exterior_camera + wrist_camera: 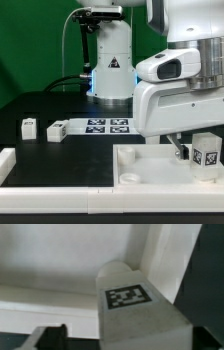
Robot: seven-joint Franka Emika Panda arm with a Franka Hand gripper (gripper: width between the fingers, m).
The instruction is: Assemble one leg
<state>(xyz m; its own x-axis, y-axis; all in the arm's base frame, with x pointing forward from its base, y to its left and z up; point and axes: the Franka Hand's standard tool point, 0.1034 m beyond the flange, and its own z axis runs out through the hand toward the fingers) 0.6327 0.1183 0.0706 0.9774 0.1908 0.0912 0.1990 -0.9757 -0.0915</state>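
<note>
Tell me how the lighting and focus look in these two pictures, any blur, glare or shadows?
Exterior view: even light, no glare; the black table swallows detail, a blue glow sits on the robot base, the near arm looks slightly soft. Wrist view: blurry throughout; the leg sits very close to the lens, its tag fuzzy-edged, the white surface behind dull grey.

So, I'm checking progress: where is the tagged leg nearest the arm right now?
In the exterior view the leg is at the far right, between the arm's jaws and over the right part of the large white panel, its tag facing the camera.
</note>
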